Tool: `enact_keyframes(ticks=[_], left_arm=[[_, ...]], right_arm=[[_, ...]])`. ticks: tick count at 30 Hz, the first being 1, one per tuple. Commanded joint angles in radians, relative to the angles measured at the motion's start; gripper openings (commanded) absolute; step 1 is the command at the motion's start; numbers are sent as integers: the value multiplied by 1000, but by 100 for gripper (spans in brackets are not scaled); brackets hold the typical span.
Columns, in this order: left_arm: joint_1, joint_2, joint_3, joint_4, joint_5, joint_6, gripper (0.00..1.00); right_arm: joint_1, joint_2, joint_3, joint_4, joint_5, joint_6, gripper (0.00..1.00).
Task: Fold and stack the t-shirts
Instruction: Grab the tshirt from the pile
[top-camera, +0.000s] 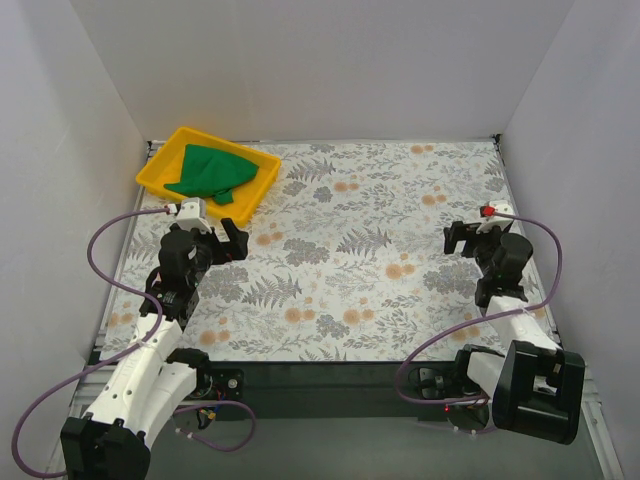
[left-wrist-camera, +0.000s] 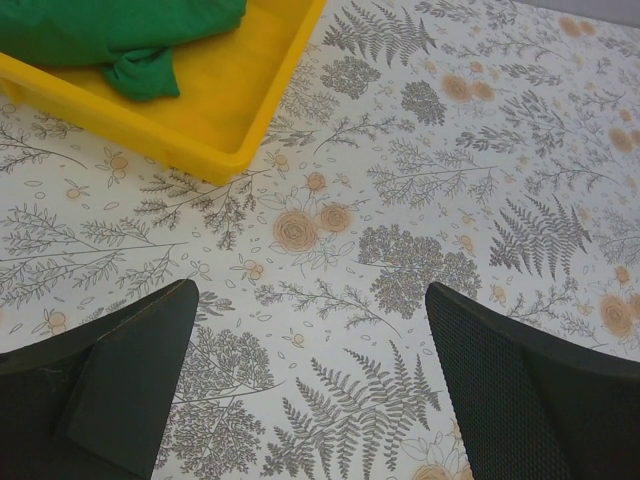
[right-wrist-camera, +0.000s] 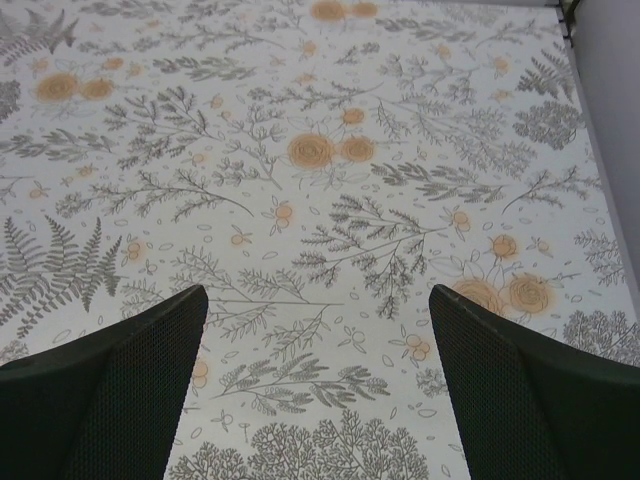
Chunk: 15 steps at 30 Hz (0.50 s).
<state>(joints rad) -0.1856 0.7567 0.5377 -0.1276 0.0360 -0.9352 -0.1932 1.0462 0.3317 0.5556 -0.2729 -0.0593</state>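
Left end effector (left-wrist-camera: 310, 300) and right end effector (right-wrist-camera: 318, 295) wide apart; green t-shirt (top-camera: 210, 172) in yellow tray (top-camera: 157, 172).

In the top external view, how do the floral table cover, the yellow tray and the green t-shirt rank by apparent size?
1. floral table cover, by far the largest
2. yellow tray
3. green t-shirt, bunched inside the tray and covering only part of it

Table (top-camera: 380, 290): floral print all over, grey ferns and leaves with orange blooms, and it lies flat and smooth.
Edges: white walls close it in on the left, far and right sides.
Tray (top-camera: 153, 168): yellow plastic, sitting right on the print in the far left corner, turned at an angle to the walls.
Tray's near corner (left-wrist-camera: 225, 160): rounded, resting on the print.
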Motion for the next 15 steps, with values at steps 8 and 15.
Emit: enact_keyframes(ticks=[8,15], left_arm=[[-5,0,13,-7,-24,10,98],[-3,20,13,-7,-24,12,98]], right_arm=[[54,170,-122,424,-15,-1,98],[120,251,-256,692,50,-39,98]])
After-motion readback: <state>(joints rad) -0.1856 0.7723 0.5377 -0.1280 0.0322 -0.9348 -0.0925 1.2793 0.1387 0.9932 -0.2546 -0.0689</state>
